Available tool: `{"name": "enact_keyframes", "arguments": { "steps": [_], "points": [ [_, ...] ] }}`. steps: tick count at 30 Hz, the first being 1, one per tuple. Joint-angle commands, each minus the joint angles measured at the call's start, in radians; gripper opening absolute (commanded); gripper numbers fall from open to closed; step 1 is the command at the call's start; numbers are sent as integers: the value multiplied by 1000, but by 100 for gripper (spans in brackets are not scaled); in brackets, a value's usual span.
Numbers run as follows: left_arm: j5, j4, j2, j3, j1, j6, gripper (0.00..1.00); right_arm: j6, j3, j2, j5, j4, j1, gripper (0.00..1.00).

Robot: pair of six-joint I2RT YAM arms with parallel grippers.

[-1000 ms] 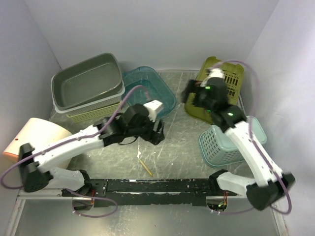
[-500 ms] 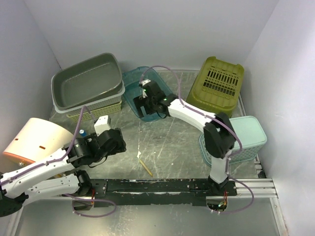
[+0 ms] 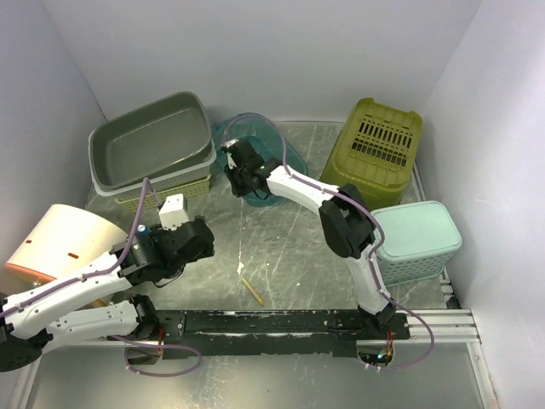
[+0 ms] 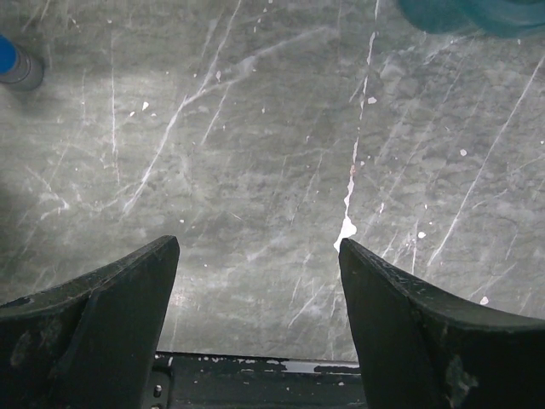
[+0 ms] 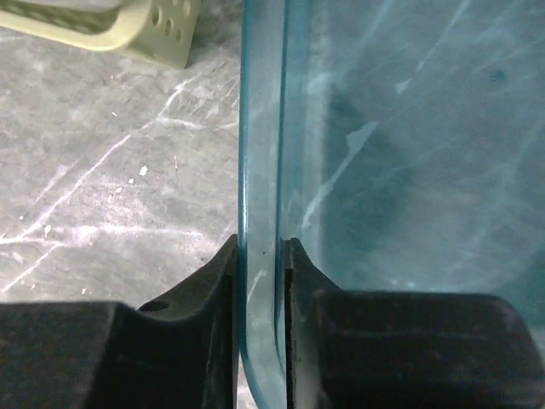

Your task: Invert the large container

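Right claw: the right gripper [image 5: 260, 264] is pinched tight on the rim wall of the translucent teal plastic tub [image 5: 383, 170], with one finger inside and one outside.
Left claw: the left gripper [image 4: 260, 247] gapes wide over the scratched grey table [image 4: 255, 128], holding nothing.
Where: the teal tub sits far-centre, between the grey plastic tub [image 3: 149, 141] and the overturned olive slatted basket [image 3: 379, 149].
Progress: the grip is made; by my reckoning the whole flip is left to do.
Facing: mouth up, as far as I can tell. The long side runs roughly back to front, though the arm hides much of it.

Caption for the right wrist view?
Right end effector clamped on the rim of the teal container, perforated basket corner beyond.
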Motion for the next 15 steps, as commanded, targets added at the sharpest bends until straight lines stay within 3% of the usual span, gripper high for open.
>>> {"name": "enact_keyframes", "arguments": {
  "steps": [1,7,15],
  "points": [
    [-35,56,14,35,4,66,87,54,-20,-149,-25,9,-13,4],
    [-16,112,23,45,4,126,88,204,-125,-345,-202,65,-118,0],
    [-34,155,-24,86,4,207,88,650,-440,-548,-702,559,-337,0]
  ]
}}
